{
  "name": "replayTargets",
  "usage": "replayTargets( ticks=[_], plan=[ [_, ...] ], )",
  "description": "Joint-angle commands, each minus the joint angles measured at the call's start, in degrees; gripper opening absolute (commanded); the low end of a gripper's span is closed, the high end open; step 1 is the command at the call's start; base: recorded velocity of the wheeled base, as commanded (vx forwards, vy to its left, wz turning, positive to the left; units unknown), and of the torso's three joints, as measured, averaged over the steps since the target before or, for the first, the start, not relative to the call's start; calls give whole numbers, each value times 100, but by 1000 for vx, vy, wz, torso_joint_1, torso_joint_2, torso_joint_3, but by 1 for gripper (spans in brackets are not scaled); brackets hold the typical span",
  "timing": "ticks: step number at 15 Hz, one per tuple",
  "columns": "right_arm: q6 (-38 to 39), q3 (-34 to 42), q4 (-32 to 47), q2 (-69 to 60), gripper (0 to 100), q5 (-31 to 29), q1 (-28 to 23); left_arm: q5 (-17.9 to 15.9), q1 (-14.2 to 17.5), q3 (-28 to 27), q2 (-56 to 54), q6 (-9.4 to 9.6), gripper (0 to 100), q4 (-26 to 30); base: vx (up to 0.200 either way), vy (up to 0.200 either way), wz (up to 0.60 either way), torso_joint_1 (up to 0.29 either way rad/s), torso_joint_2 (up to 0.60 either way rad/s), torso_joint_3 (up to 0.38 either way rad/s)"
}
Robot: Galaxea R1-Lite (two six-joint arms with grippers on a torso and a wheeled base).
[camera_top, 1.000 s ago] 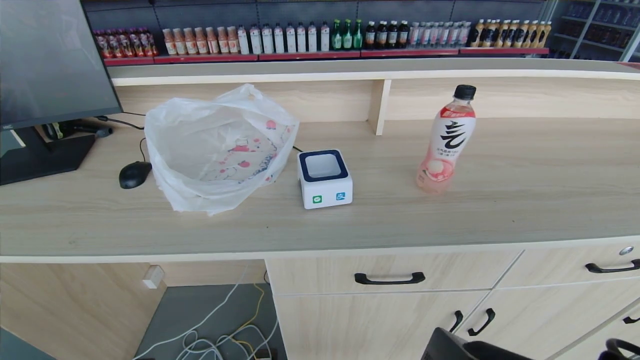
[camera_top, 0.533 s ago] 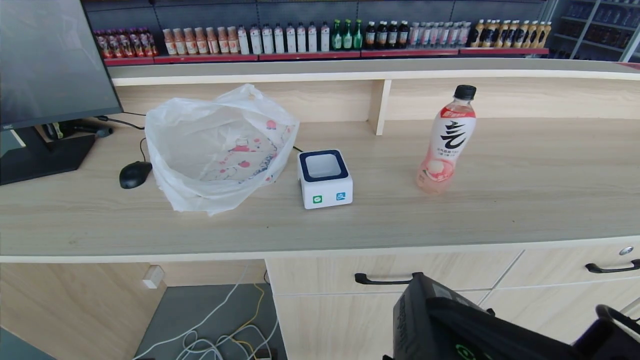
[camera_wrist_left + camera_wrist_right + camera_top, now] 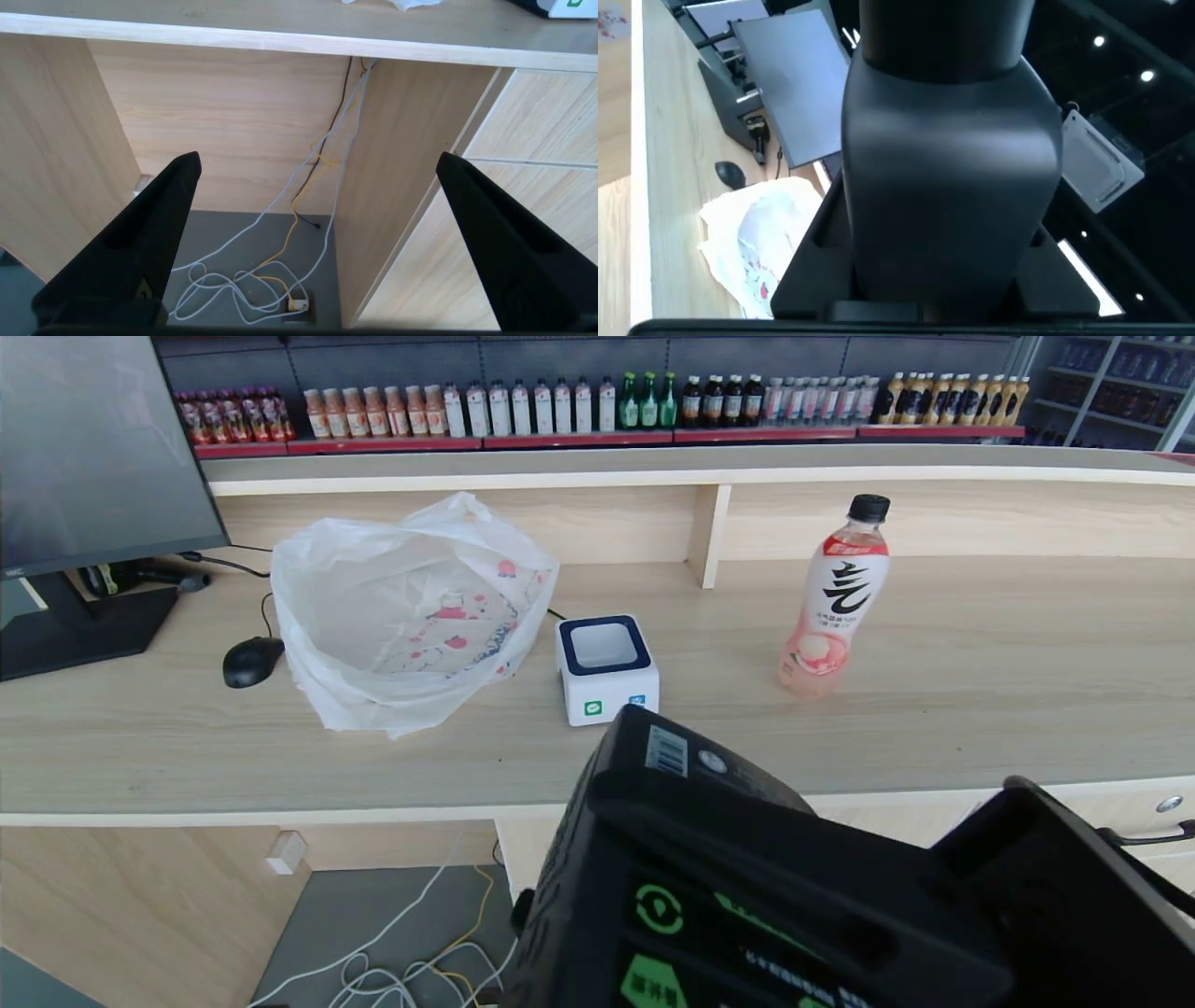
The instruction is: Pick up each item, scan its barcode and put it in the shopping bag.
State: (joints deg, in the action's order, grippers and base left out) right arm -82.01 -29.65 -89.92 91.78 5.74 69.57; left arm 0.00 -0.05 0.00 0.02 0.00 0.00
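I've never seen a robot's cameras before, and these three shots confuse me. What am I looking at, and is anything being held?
This is a two-armed robot at a shop counter. The wide picture comes from a camera on its head, looking down. On the counter, from the robot's left: a monitor, a mouse, an open bag, a white scanner and an upright pink bottle. The black shape in front is an item held in the right gripper, close to the lens. The picture with two black prongs is from the left wrist: that is the left end effector, open and empty, just above counter height, facing cables. The third is from the right wrist: bag and mouse show past the dark held item. The bottle stands untouched.
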Motion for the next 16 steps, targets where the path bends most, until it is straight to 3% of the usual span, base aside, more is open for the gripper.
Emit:
replayTargets(
  ticks=[1,7,10,11,16],
  plan=[
    [-140,-349,-8,402,0,32,-58,0,-4,0,-2,0,100,0,0,0,0,0,0,0],
    [-219,-296,-8,402,0,217,-286,0,-4,0,-2,0,100,0,0,0,0,0,0,0],
    [-755,-226,-8,252,0,217,-401,0,-4,0,-2,0,100,0,0,0,0,0,0,0],
    [-1283,-217,-8,138,0,208,-418,0,-4,0,-2,0,100,0,0,0,0,0,0,0],
    [-1265,328,-8,-38,0,208,-392,0,-4,0,-2,0,100,0,0,0,0,0,0,0]
  ],
)
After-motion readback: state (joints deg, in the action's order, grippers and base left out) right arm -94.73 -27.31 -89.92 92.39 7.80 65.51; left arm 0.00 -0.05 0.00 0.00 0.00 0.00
